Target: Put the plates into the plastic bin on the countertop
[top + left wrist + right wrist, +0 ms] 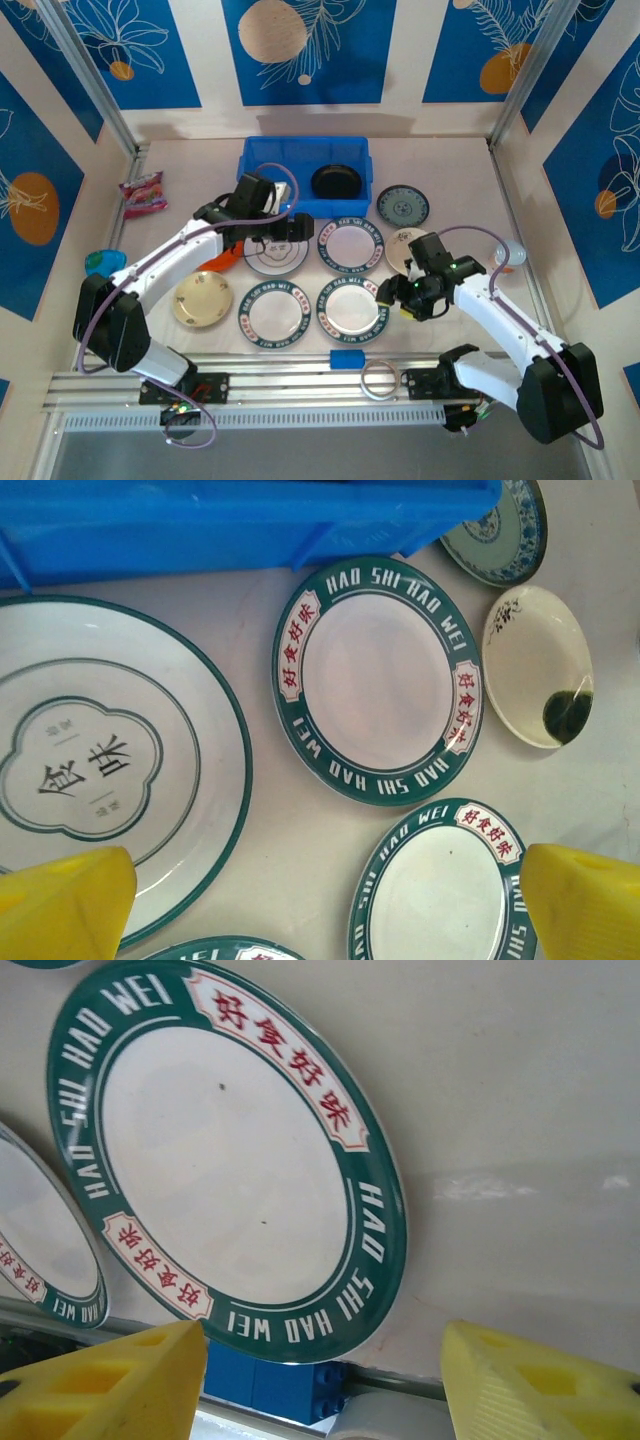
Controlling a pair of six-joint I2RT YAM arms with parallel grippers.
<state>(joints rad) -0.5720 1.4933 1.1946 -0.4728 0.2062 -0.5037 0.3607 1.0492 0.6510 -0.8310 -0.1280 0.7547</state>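
The blue plastic bin (305, 175) stands at the back of the countertop (460, 180) with a black plate (336, 182) inside. Several plates lie in front of it: three green-lettered ones (350, 245) (350, 310) (270, 312), a line-drawing one (276, 250), a cream one (203, 298), a teal patterned one (403, 205) and a small cream dish (405, 245). My left gripper (300, 228) (325, 905) hovers open between the line-drawing plate (90, 760) and a lettered plate (380, 680). My right gripper (397, 293) (325, 1380) stands open just beside the near-right lettered plate (230, 1150), holding nothing.
An orange plate (225, 262) peeks out under the left arm. A small blue block (348, 357) (275, 1385) and a tape ring (379, 380) lie by the metal rail (300, 385). A pink snack packet (143, 193) sits far left. Patterned walls close in both sides.
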